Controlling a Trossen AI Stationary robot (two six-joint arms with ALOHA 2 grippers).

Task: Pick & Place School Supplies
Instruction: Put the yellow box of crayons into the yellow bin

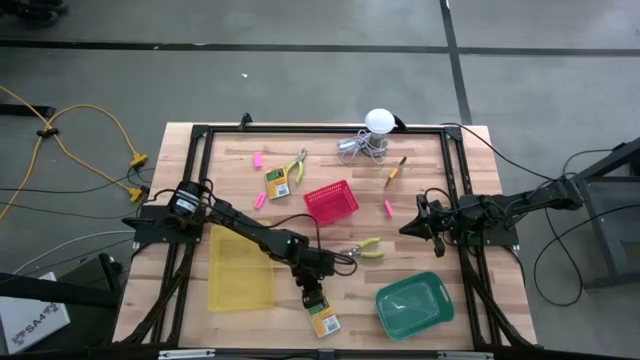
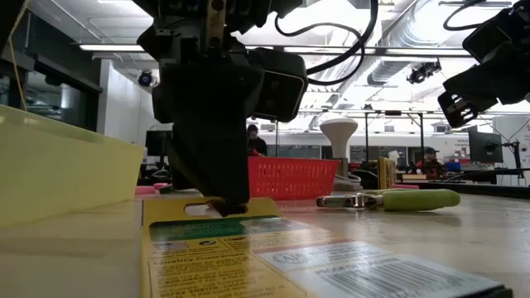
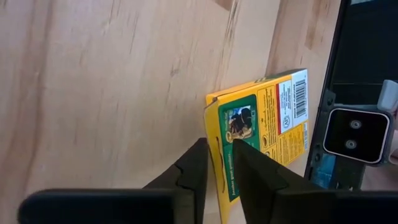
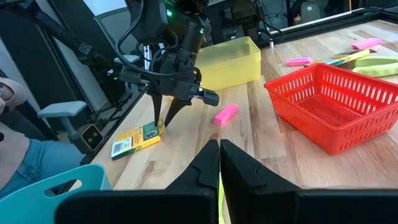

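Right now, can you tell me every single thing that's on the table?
Crayon boxes: two, yellow-and-green; one left of the red basket, one between the yellow and green trays.
Erasers: three, pink, scattered.
Pliers: two, yellow-green handles; one mid-table, one by the first crayon box.
Red basket: one, centre.
Yellow tray: one, left.
Green tray: one, right.
Ball with wire: one, white, far edge.
Left pincer: dark, shut on second crayon box.
Right pincer: dark, shut, right of basket.
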